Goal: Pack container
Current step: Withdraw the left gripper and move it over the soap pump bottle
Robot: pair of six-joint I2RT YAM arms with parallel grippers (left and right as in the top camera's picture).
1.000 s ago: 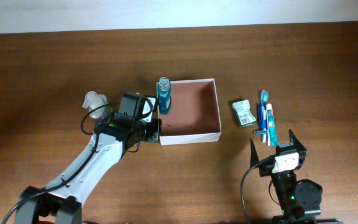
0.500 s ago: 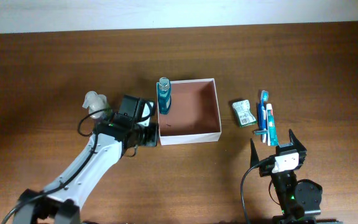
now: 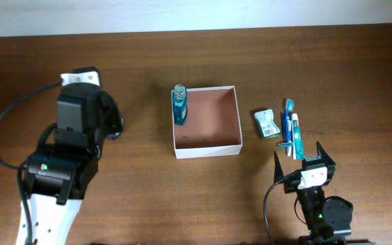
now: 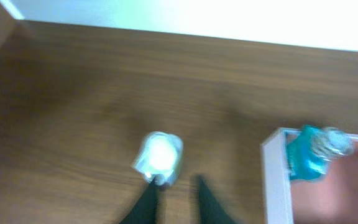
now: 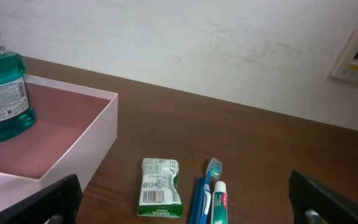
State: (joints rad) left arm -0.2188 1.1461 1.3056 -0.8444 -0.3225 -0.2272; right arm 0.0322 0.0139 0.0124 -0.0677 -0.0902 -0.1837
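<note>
Under container (image 3: 208, 150), wood tbl (image 3: 332, 61); wall (image 5: 166, 37) white

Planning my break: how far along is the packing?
Done: only the teal bottle stands in the container. In hand: nothing; the left gripper points at a pale clear item, and the right gripper is open. Left: that item, the green packet, toothbrush and toothpaste.
</note>
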